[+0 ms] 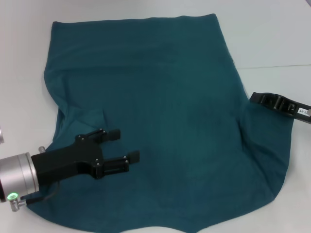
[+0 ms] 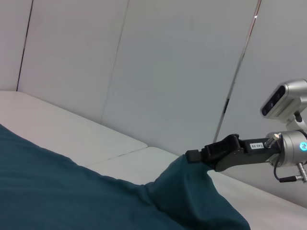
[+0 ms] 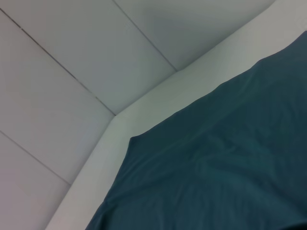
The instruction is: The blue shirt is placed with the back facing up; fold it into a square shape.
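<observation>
The blue shirt (image 1: 160,111) is spread on the white table (image 1: 272,39). The right gripper (image 1: 257,98) is clamped on its right sleeve edge; the left gripper (image 1: 125,144) is held above it, jaws parted. Soft, limp cloth is best pinched at hems.

white table (image 1: 272,34) — pale panelled walls (image 2: 168,72) behind.
</observation>
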`<move>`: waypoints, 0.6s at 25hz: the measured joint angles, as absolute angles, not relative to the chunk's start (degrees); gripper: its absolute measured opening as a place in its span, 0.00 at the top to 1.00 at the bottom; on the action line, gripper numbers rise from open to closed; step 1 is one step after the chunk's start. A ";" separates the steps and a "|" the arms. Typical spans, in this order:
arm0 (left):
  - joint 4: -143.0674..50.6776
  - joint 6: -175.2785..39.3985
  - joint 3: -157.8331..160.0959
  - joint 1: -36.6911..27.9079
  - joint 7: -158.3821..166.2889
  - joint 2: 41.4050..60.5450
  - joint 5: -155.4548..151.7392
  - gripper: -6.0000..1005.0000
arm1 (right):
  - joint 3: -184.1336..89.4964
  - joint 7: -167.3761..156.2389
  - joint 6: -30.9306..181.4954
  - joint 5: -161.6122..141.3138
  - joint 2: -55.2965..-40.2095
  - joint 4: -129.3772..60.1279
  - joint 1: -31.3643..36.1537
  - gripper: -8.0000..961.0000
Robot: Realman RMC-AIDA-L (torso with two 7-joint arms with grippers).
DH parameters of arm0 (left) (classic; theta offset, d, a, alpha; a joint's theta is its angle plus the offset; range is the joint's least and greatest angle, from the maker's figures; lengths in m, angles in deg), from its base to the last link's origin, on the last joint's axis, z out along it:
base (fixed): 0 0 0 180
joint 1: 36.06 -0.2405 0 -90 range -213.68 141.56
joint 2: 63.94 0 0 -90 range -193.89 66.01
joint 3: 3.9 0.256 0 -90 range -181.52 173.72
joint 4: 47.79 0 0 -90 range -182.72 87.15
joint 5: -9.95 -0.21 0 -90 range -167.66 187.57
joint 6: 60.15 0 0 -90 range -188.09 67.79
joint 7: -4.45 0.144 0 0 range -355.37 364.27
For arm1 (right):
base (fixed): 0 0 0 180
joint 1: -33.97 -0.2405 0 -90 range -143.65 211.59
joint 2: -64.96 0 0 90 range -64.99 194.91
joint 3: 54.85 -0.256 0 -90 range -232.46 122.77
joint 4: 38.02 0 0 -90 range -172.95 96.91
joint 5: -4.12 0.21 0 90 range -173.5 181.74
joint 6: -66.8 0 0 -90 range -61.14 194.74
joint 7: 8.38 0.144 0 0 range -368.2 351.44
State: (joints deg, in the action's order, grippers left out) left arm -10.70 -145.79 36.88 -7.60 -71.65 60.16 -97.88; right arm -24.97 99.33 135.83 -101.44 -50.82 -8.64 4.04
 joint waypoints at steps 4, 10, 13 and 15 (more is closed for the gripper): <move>-10.74 -145.75 36.88 -7.56 -71.66 60.16 -97.88 0.10 | -23.65 100.23 136.25 -101.44 -50.49 -8.56 3.79 0.99; -10.86 -145.77 36.88 -7.38 -71.76 60.16 -97.80 0.10 | -21.46 102.35 136.25 -101.44 -50.29 -8.56 3.24 0.99; -10.86 -145.78 36.88 -7.33 -72.09 60.16 -97.79 0.10 | -21.04 103.45 136.01 -101.33 -50.27 -8.52 3.17 0.99; -10.77 -145.78 36.88 -7.30 -72.35 60.16 -97.78 0.10 | -21.34 103.54 135.84 -101.10 -50.20 -8.50 3.12 0.99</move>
State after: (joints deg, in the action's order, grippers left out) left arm -10.77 -145.78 36.88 -7.30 -72.35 60.16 -97.78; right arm -21.34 103.54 135.84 -101.10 -50.20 -8.50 3.12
